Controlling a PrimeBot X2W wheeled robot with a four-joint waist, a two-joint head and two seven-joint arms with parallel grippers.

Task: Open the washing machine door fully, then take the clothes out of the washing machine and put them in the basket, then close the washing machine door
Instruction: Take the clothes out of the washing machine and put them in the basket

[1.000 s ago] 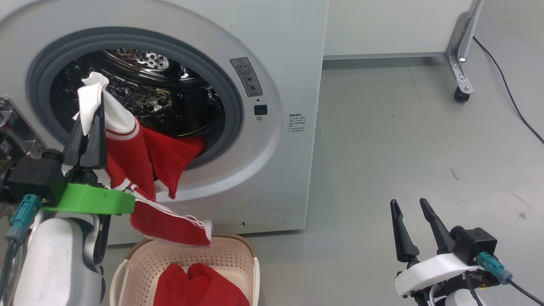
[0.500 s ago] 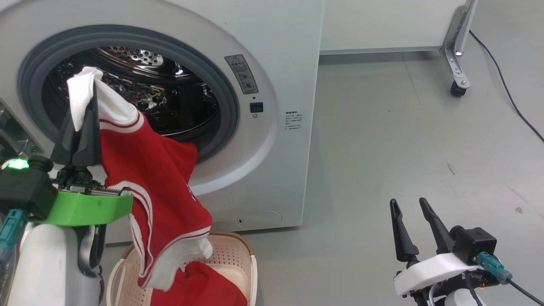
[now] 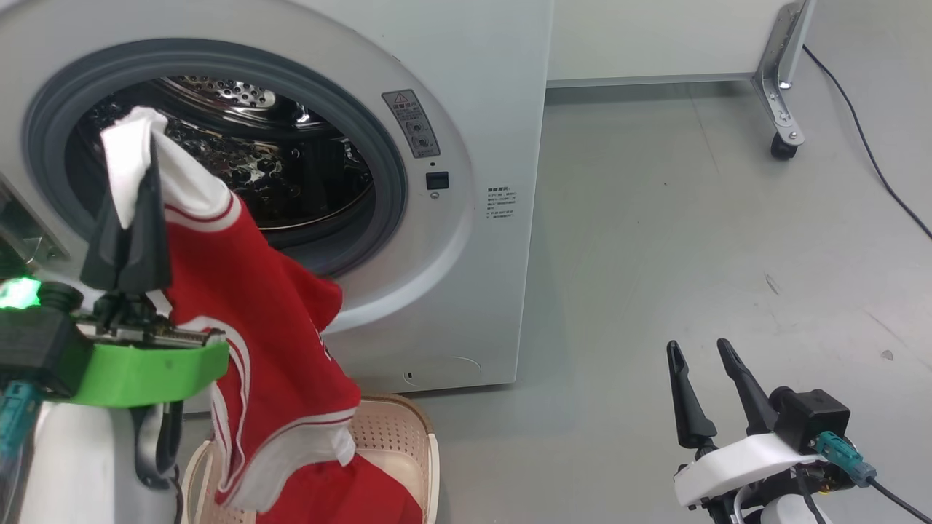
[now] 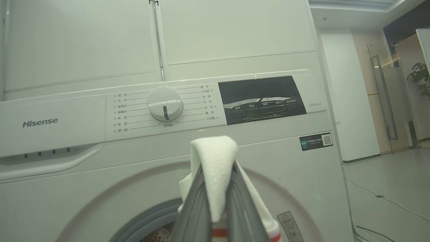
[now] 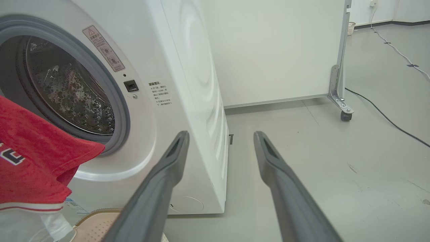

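Note:
My left gripper [image 3: 148,156] is shut on the white sleeve of a red garment, one of the clothes [image 3: 255,327], in front of the washing machine [image 3: 473,94] and its open steel drum [image 3: 247,175]. The garment hangs down, and its white-striped hem dips into the cream basket [image 3: 408,429]. More red cloth [image 3: 349,495] lies in that basket. In the left wrist view the gripper [image 4: 217,169] pinches white fabric [image 4: 215,151]. My right gripper [image 3: 695,348] stands open and empty over the floor on the right, and shows open in its own wrist view too [image 5: 220,134]. The washing machine door is out of view.
A metal hinge part [image 3: 25,240] shows at the left edge of the opening. A white partition's metal leg on a caster [image 3: 783,142] stands at the back right, with a black cable [image 3: 866,138] running across the grey floor [image 3: 655,240].
The garment's trailing end has come out of the drum, and it now hangs free over the basket with its hem lowered into it. The right gripper has not moved. The camera shifted slightly.

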